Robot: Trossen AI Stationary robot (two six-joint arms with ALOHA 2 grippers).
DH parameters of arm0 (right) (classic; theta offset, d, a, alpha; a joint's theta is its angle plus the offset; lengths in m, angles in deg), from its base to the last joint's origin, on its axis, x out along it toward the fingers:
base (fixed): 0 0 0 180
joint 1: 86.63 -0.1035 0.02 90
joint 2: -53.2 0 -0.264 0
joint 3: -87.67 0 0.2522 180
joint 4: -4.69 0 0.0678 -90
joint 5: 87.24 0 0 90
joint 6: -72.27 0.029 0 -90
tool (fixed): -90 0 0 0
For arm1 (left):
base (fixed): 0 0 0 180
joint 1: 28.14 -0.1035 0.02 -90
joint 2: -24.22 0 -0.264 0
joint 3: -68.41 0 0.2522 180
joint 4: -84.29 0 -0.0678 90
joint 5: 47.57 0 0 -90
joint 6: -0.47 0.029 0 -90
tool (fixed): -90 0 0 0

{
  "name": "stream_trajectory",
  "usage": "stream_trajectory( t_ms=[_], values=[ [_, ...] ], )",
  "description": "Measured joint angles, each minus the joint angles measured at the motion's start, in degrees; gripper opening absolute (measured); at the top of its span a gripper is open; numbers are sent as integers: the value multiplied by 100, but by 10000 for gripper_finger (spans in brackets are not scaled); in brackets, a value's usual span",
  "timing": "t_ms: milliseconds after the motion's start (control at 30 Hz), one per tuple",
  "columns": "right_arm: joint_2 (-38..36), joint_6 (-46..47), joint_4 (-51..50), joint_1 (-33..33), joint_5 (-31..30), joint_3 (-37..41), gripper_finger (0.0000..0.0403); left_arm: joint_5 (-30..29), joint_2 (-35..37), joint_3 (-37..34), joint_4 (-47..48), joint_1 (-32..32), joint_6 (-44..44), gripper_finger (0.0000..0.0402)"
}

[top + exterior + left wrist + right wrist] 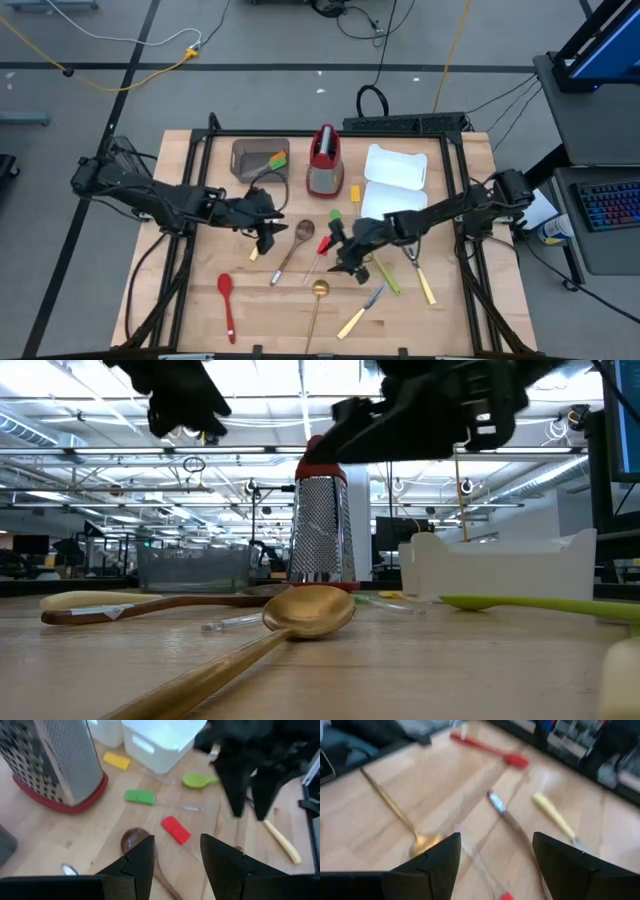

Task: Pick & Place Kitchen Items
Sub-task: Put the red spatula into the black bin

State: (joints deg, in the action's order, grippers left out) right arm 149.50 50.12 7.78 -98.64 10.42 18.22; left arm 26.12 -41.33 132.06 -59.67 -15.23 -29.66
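Mostly, the kitchen items (318, 290) are seen lying loose across the middle and near edge of the tabletop (185, 300), so most of the job is judged still left. Something green is seen in the brown bin (259, 158) near the far edge. The left tool (266, 240) and the right tool (339, 262) are held apart above the middle, with nothing in them.

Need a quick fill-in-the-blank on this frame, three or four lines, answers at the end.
1. The upright grater has a ____ top and base.
2. The gold spoon lies on the table with its bowl pointing toward the ____.
3. The right gripper hangs over the table with its fingers ____.
4. The two trays beside the grater are ____ in colour.

Missing words: red; grater; open; white
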Motion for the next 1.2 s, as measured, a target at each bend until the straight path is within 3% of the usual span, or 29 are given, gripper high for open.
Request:
stream_trajectory(
  t_ms=[133, 300, 767, 1200],
  values=[
    [320, -91, -1006, 112, 31, -682, 239, -46, 340, 0, 65, 74, 263, 161],
    [792, -25, -1192, 368, 617, -1075, 241, -365, 581, 2, 315, 157, 413, 161],
    [1702, -15, -1667, 892, 770, -1113, 242, -680, 569, 2, 796, 186, 437, 161],
    [1769, -421, -1998, 1138, 702, -1118, 226, -680, 567, 2, 795, 186, 588, 161]
  ],
)
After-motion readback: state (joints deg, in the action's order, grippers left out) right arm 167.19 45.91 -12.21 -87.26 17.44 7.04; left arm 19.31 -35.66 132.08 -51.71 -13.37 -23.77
